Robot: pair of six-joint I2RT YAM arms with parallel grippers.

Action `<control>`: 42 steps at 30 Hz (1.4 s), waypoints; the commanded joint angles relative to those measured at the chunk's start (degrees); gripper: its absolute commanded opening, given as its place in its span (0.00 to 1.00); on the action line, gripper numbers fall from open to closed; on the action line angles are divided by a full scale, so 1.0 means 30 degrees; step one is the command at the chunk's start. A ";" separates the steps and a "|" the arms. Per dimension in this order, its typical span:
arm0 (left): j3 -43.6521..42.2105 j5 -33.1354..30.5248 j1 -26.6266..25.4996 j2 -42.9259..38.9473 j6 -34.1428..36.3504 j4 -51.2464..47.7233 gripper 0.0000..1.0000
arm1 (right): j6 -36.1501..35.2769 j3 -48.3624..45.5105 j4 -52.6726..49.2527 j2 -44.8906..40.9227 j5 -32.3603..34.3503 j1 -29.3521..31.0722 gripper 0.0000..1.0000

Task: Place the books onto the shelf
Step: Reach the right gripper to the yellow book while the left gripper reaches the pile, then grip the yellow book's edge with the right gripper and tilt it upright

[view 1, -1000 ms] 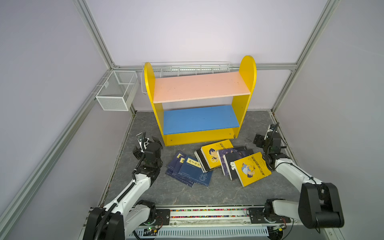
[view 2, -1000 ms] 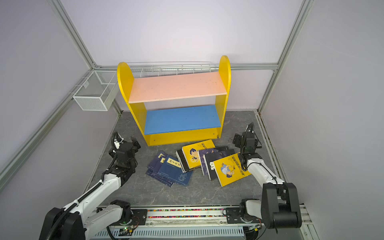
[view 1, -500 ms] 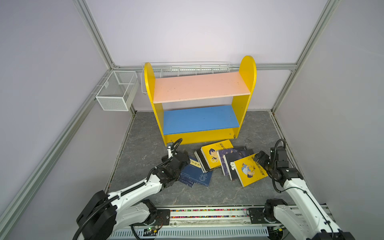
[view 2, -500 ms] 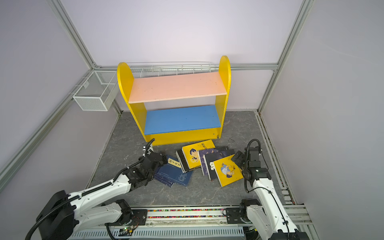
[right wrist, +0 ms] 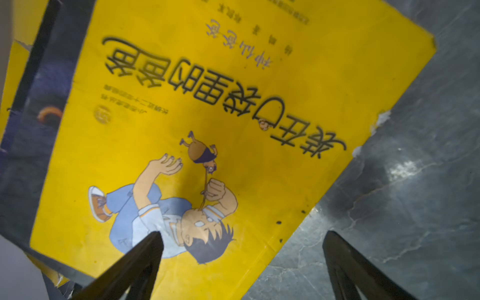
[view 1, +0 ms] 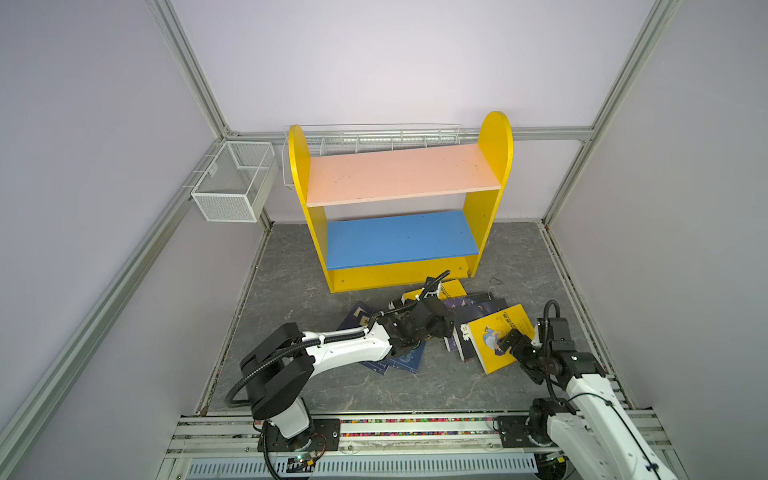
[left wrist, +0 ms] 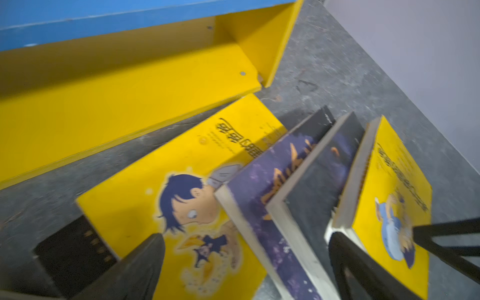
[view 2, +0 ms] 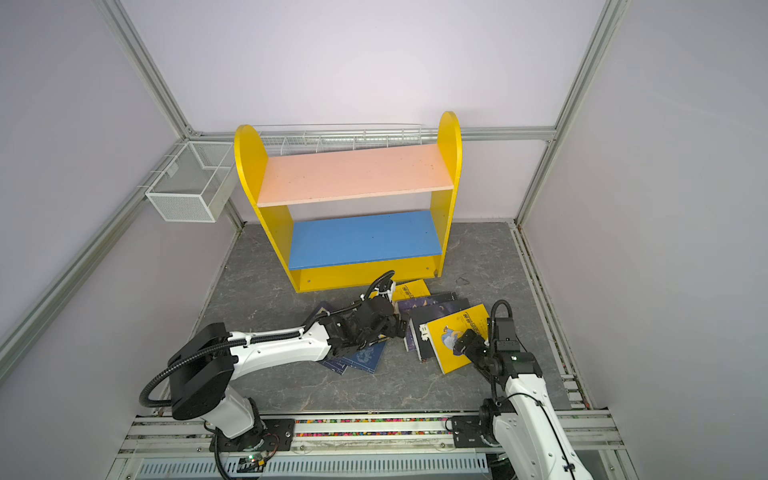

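The yellow shelf (view 1: 399, 199) (view 2: 353, 199) stands at the back with its pink and blue boards bare. Several books lie fanned on the floor in front of it: navy ones (view 1: 401, 360), dark purple ones (view 1: 478, 305) (left wrist: 272, 176) and yellow cartoon ones (view 1: 494, 336) (left wrist: 181, 168). My left gripper (view 1: 446, 324) (left wrist: 245, 237) hovers open over the middle of the pile, above the yellow boy cover and a purple book's edge. My right gripper (view 1: 513, 345) (right wrist: 242, 233) is open at the rightmost yellow book (right wrist: 233, 104), one finger over its cover and the other over the floor.
A white wire mesh basket (view 1: 232, 183) hangs on the left wall, and a wire rack (view 1: 374, 139) runs behind the shelf. The grey stone-patterned floor (view 1: 291, 282) is walled on three sides. The arms' rail (view 1: 374, 428) runs along the front.
My left arm has swung from the left of the floor rightward to over the book pile. My right arm has come forward and down to the rightmost yellow book.
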 commanded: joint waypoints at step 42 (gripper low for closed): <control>0.9076 0.4519 0.0556 0.9781 0.2073 -0.4277 0.21 | 0.2722 -0.0468 0.7072 0.2257 -0.4534 -0.2322 0.73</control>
